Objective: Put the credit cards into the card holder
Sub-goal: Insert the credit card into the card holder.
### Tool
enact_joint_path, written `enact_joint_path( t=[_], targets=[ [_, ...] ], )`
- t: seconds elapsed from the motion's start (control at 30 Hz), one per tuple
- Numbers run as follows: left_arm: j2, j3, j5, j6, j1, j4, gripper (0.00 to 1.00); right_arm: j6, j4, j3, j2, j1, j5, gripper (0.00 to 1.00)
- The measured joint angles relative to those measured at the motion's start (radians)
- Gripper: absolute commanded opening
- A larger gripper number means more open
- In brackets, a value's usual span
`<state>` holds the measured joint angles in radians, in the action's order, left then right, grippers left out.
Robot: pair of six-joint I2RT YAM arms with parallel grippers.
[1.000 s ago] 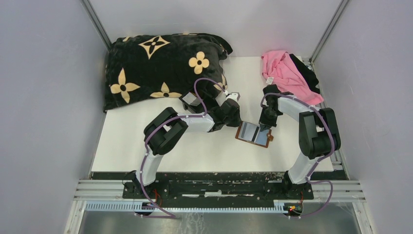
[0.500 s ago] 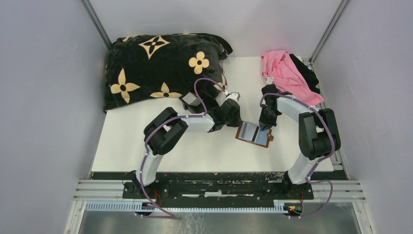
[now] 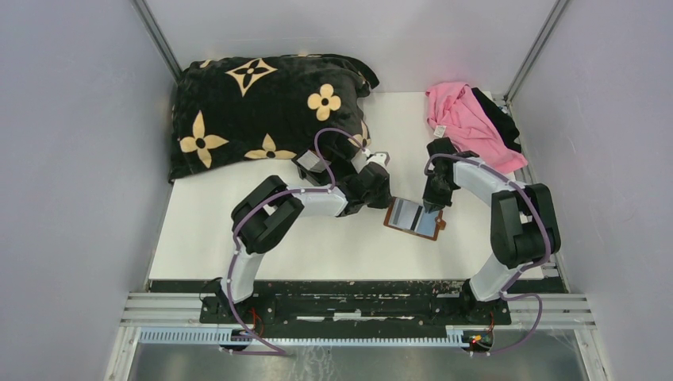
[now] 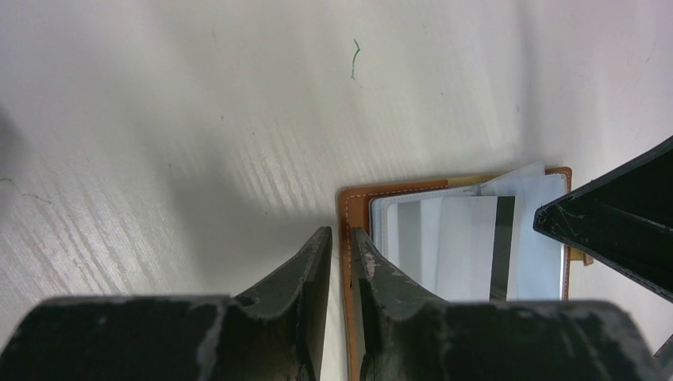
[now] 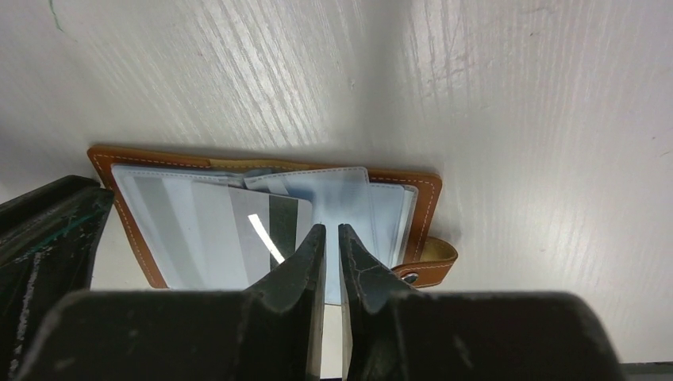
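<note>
Brown leather book-fold card holder (image 3: 413, 217) lies open on the white bench (image 3: 214, 250). One pale, dark-striped credit card (image 5: 222, 230) looks tucked into its clear pockets; no loose cards show. Left gripper (image 4: 340, 234) jaws straddle its edge, grip unclear; right gripper (image 5: 332, 230) jaws slightly apart above it.

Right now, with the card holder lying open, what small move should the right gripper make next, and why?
Probably nudge the striped card deeper into the card holder: the right gripper, jaws barely apart, sits at its edge, and the left gripper straddles the holder's opposite rim.
</note>
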<state>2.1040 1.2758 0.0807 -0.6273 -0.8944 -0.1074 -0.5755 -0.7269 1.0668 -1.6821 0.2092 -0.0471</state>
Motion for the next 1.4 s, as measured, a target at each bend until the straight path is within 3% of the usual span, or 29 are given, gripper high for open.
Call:
enact_joint_path(
  t=[0.4, 1.4],
  targets=[
    [-0.033, -0.057, -0.004, 0.0, 0.0, -0.024, 0.25, -0.012, 0.0, -0.063, 0.013, 0.048, 0.0, 0.15],
    [-0.049, -0.128, -0.014, 0.0, -0.005, -0.126, 0.24, -0.051, 0.002, -0.001, -0.021, 0.159, -0.042, 0.15]
  ],
)
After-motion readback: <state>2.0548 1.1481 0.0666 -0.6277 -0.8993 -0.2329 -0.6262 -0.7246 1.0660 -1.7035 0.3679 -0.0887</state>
